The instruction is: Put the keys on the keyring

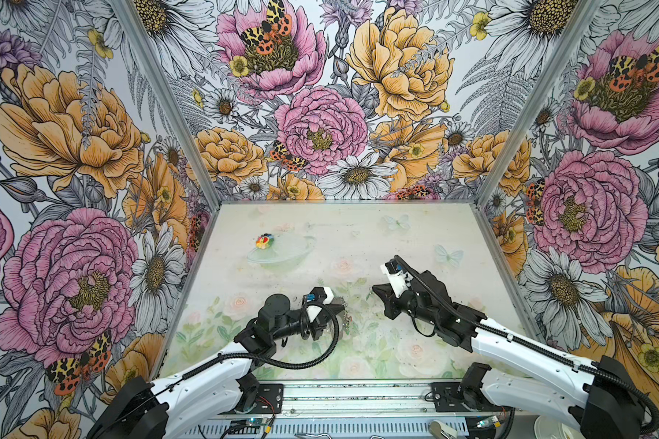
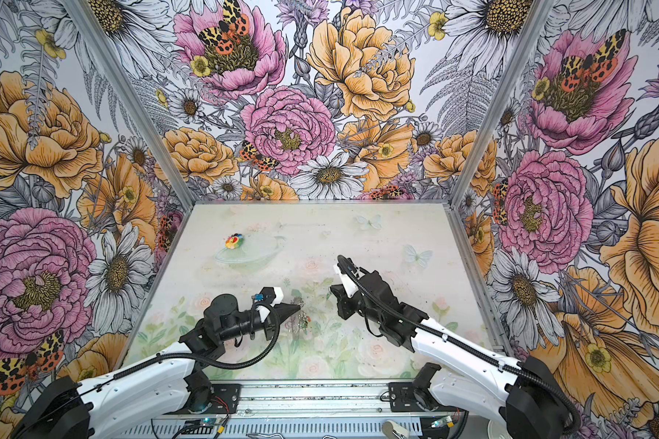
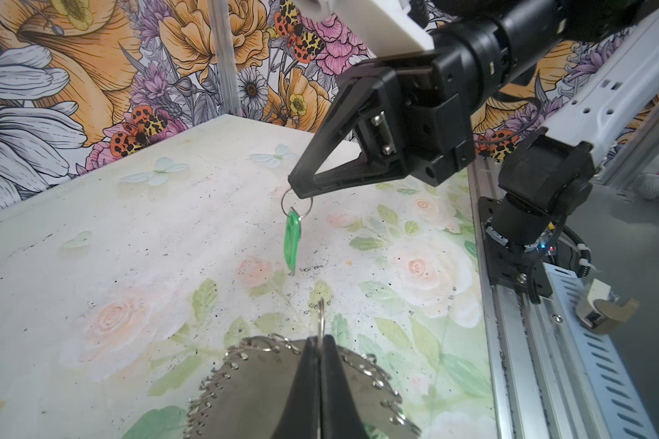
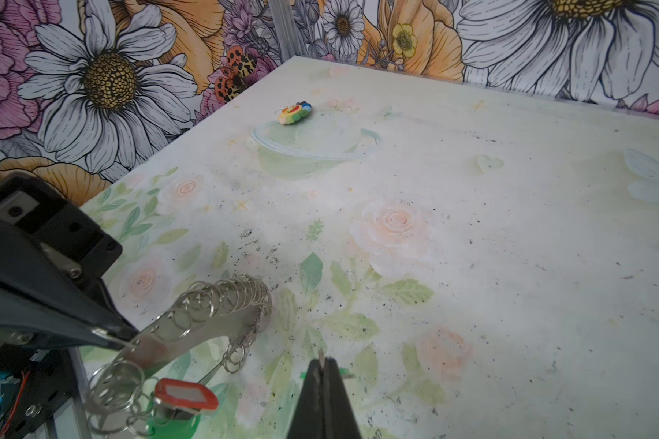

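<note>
My left gripper [image 3: 321,342] is shut on a wire loop at the edge of the keyring [image 3: 259,384], a grey band fringed with silver loops, and holds it above the table [image 1: 345,319]. My right gripper [image 3: 298,192] is shut on a small split ring from which a green tag [image 3: 293,239] hangs freely. In the right wrist view only green slivers of that tag show beside the shut jaws [image 4: 322,361]. The two gripper tips [image 1: 341,302] [image 1: 373,290] face each other a short way apart, seen in both top views. A red-rimmed tag [image 4: 186,393] and a green piece [image 4: 174,425] hang from the keyring.
A round multicoloured toy [image 1: 264,240] lies at the back left of the table [image 1: 415,235]. Flowered walls close the left, back and right sides. A metal rail [image 1: 358,399] with the arm bases runs along the front edge.
</note>
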